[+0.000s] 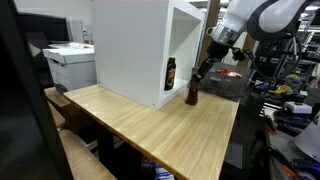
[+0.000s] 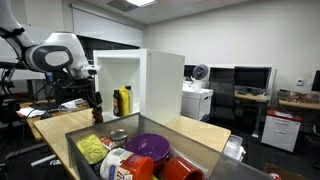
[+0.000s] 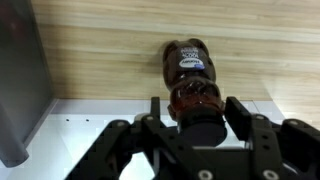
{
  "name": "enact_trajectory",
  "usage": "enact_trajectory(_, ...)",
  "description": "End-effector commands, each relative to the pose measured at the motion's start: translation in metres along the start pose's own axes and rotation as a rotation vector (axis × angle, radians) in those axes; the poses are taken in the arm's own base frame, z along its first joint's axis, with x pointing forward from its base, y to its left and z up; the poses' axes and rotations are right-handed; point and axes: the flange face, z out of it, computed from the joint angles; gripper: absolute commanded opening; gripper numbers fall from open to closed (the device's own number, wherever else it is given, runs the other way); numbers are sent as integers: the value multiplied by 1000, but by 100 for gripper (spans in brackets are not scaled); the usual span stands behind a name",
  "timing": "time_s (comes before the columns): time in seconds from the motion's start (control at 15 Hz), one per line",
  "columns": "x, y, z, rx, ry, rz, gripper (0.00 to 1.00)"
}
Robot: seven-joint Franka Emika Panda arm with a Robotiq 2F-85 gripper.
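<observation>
Lab w/ wooden desk (image 1: pixel 150 125): your hand (image 3: pixel 196 106) sits over the brown bottle (image 3: pixel 190 85), fingers half-wide at 9 & 3 o'clock of its neck, small gaps showing, so no pinch yet. Bottle stands upright at 4 o'clock of the white cabinet (image 1: pixel 125 45), top free for reach.

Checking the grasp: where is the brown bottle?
In an exterior view the brown bottle stands on the wooden table outside the white cabinet's open front; the wrist view shows it between the claw's fingers.

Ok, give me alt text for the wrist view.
A dark brown bottle with a black cap and white label stands on a wooden tabletop, between the fingers of the open gripper. A white panel crosses the bottom of the picture.
</observation>
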Motion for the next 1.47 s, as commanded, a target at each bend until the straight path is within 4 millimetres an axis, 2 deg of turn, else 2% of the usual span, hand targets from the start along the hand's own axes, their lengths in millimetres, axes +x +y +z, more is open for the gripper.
enact_trajectory(0.0,1,0,5,2,22,-21,41)
enact_trajectory(0.07,2,-1,5,2,28,-23,38)
enact_trajectory(0.27,4,-2,3,3,44,-26,40)
enact_trajectory(0.33,4,-3,3,4,44,-27,65)
enact_trajectory(0.47,4,-4,4,6,45,-27,72)
enact_trajectory(0.8,5,-8,3,10,48,-27,98)
enact_trajectory(1.27,10,-8,-3,8,85,-34,100)
enact_trajectory(1.33,8,-8,-3,8,87,-35,75)
enact_trajectory(1.4,8,-8,-3,7,88,-36,73)
